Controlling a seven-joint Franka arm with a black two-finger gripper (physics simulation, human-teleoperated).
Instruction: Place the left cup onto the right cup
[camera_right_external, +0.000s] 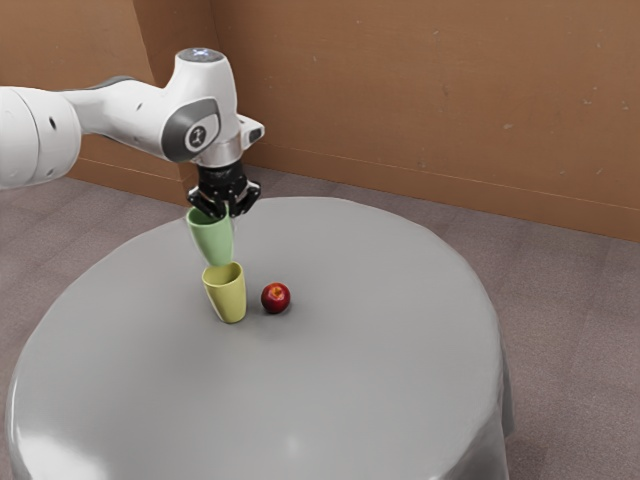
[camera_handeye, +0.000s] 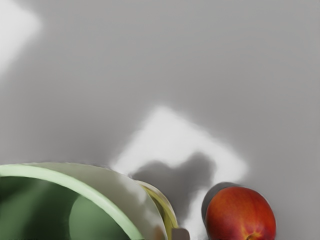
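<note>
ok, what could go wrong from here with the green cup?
1. The end effector grips the green cup by its rim, and the cup hangs tilted: it may land crooked.
2. Its base looks offset from the yellow cup mouth, so lowering could tip that cup.
3. The red fruit lies close beside; a tipped cup could knock it.

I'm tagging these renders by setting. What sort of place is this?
Likely a bare simulated test room: a round grey table on a grey floor, plain brown walls, and a green cup, a yellow cup and a red fruit as props.
</note>
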